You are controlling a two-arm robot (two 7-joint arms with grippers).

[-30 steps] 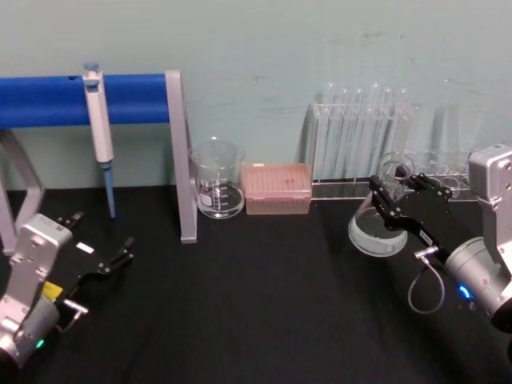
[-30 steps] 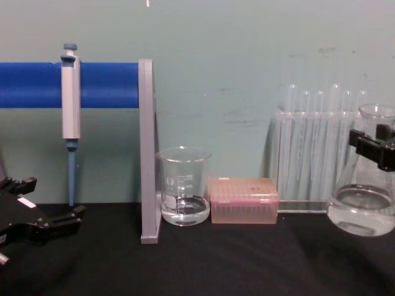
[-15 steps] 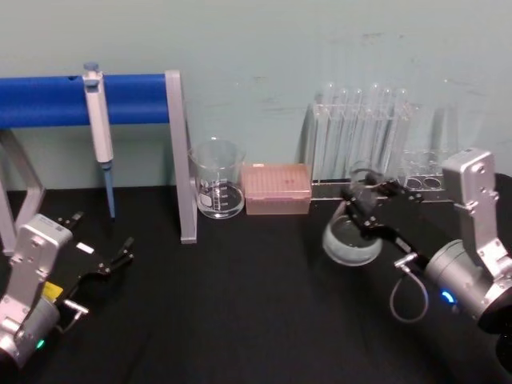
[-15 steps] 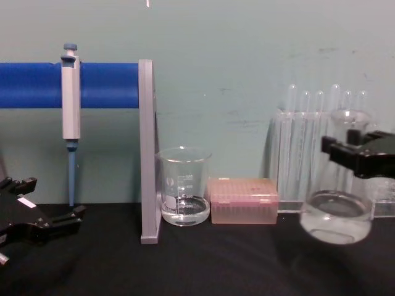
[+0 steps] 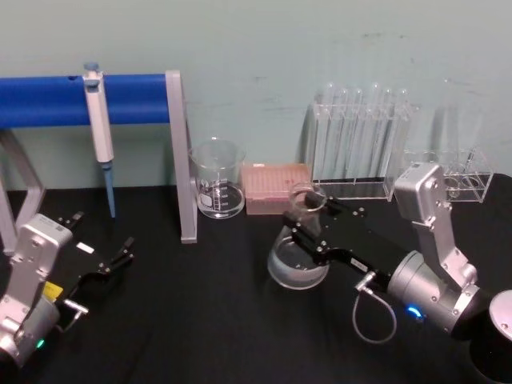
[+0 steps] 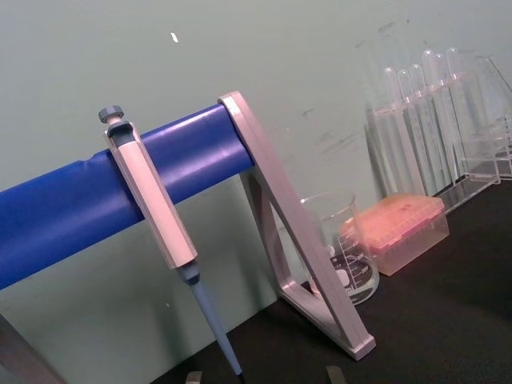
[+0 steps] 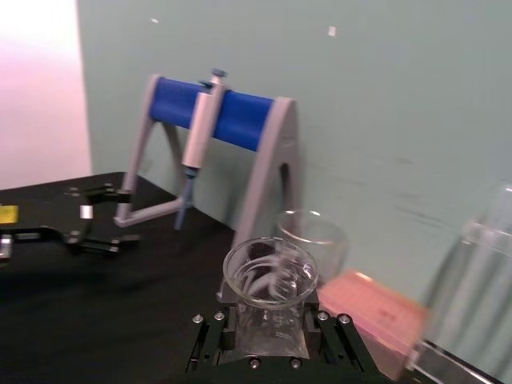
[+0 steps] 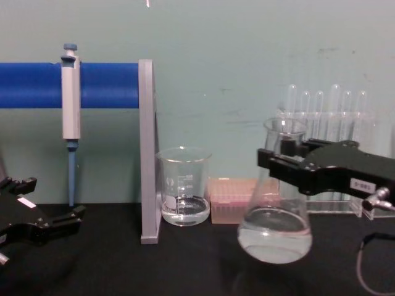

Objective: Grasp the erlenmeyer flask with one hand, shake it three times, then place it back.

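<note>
While the right hand [image 5: 306, 218] clamps the erlenmeyer flask [image 5: 296, 260] by its neck, base off the counter [image 5: 224, 320], five o'clock from the beaker [image 5: 217, 188], left hand [image 5: 102, 234] spread empty at eight o'clock

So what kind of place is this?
Likely a lab bench: a pipette on a blue stand, test tubes in a clear rack, an erlenmeyer flask in the right gripper; left gripper at left.

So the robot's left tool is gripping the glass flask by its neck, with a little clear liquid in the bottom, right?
Not the left. The chest view shows the right tool gripping the glass flask by its neck, with a little clear liquid in the bottom. The left tool sits open and empty, off to the left.
</note>
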